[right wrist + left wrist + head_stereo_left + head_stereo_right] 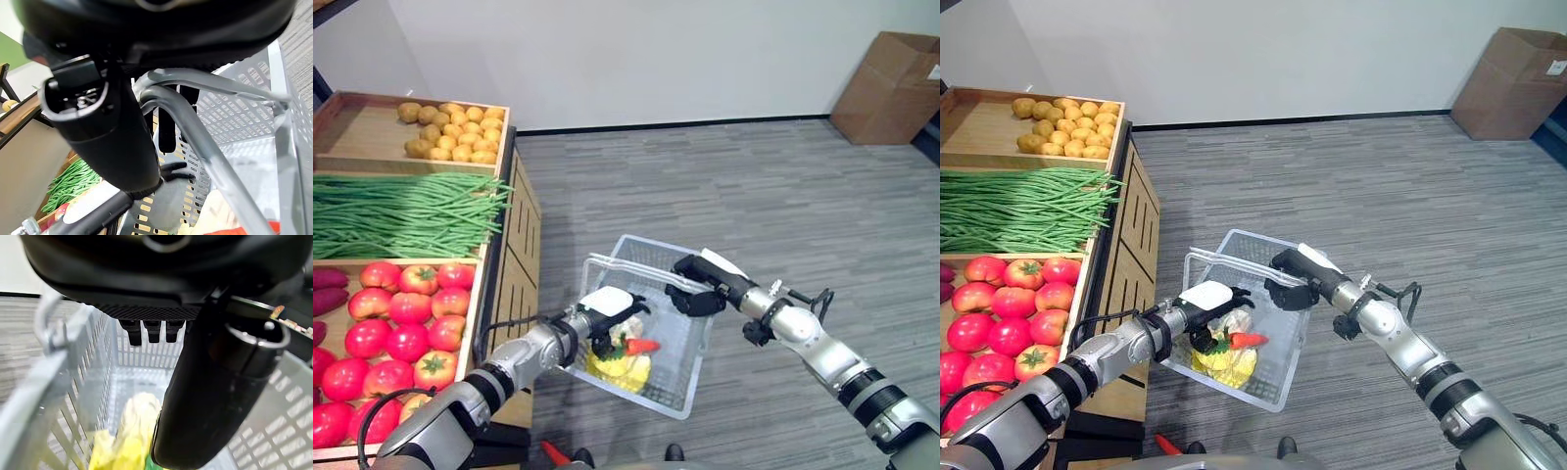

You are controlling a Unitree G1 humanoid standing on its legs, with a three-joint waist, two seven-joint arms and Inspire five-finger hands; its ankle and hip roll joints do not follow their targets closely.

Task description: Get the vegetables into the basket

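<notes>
A white mesh basket (644,245) hangs over the grey floor beside the produce stand. My right hand (697,286) is shut on its handle (205,81), whose grey bars run between the thumb (107,142) and the fingers. Inside the basket lie a carrot (643,346), a yellow vegetable (625,372) and a pale one (139,413). My left hand (605,305) reaches into the basket from the stand side, just above the carrot's green top. Its thumb (215,396) stands apart from the fingers, with nothing between them.
The wooden stand on the left holds potatoes (455,127), long green beans (401,211), tomatoes (401,323) and purple sweet potatoes (325,286). A cardboard box (891,88) sits by the far wall at the right. Grey floor stretches beyond the basket.
</notes>
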